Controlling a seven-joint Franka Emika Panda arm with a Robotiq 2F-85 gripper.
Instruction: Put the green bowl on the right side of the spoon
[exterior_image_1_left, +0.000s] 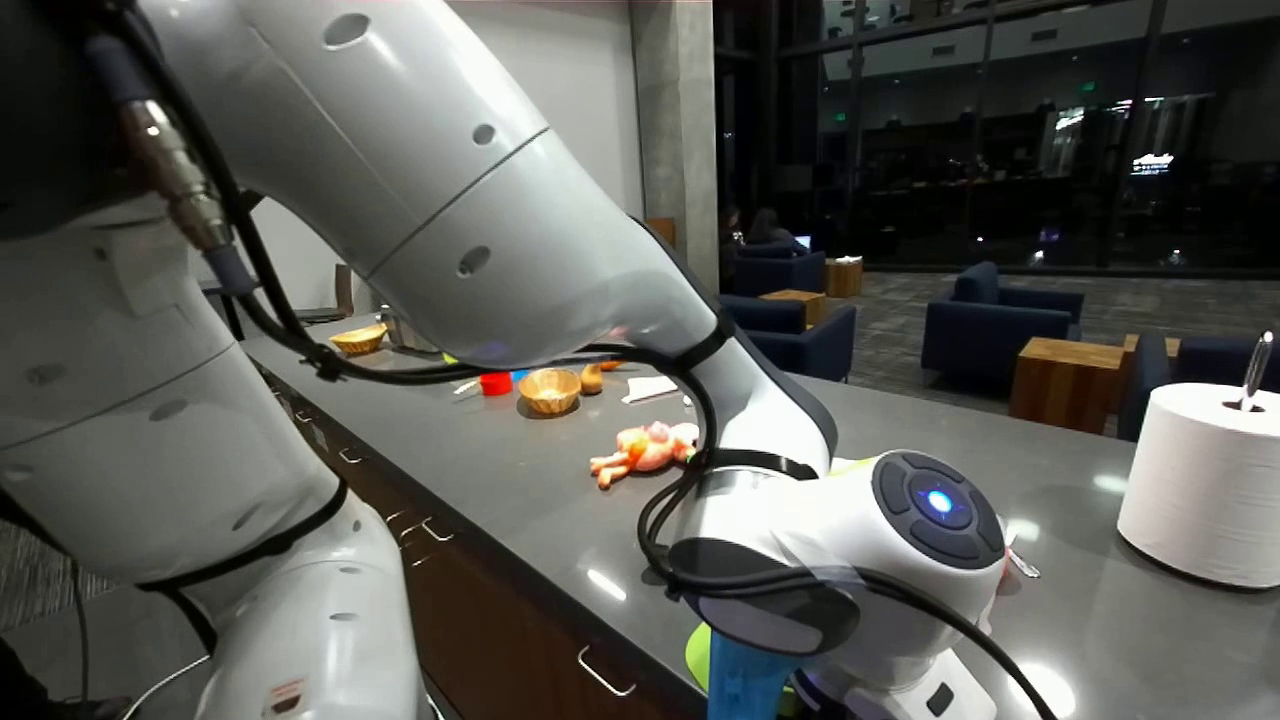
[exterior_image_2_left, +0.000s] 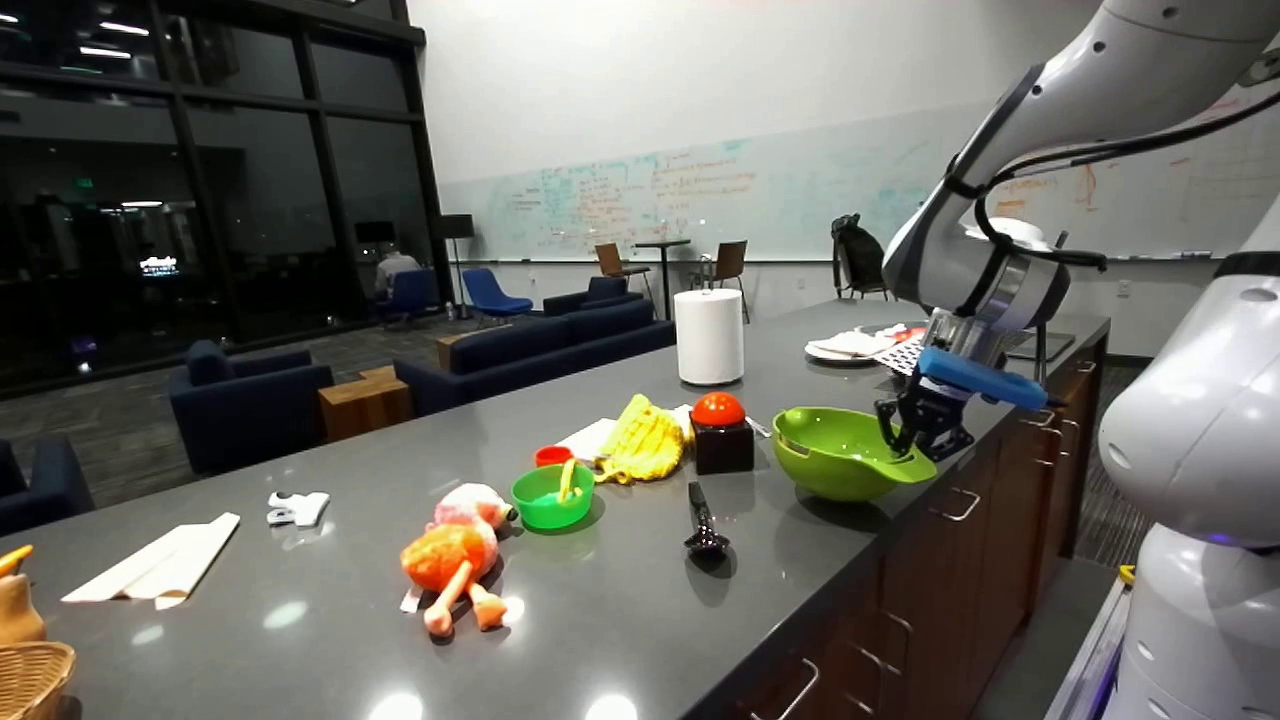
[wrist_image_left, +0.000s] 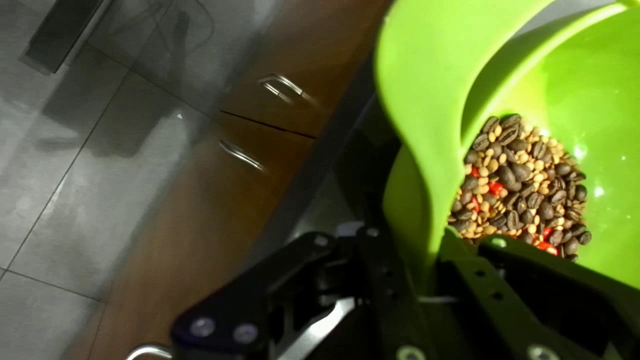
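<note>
Green bowl (exterior_image_2_left: 835, 455) in the end effector (exterior_image_2_left: 920, 442), with the spoon (exterior_image_2_left: 703, 521) apart from it on the bench (exterior_image_2_left: 620, 600). The bowl is close to the long edge above the drawers (exterior_image_2_left: 1000, 540), its lip (exterior_image_2_left: 908, 469) toward that edge; from the end effector, its body extends inward across the bench. The end effector pinches the bowl's rim at that lip, one of its fingers (wrist_image_left: 477, 285) inside and the other outside; a mix of beans and grains (wrist_image_left: 522, 187) covers part of the bottom. The spoon lies farther in from the same edge, its long axis oblique to it. In an exterior view the bowl is to the spoon's right, probably the side intended. Whether its base touches the bench or hangs just above is uncertain, the underside being in shadow. The coming move would appear to call for a level setting-down on this side, inward of the edge, without nudging the black box (exterior_image_2_left: 724, 448) just beside the bowl.
</note>
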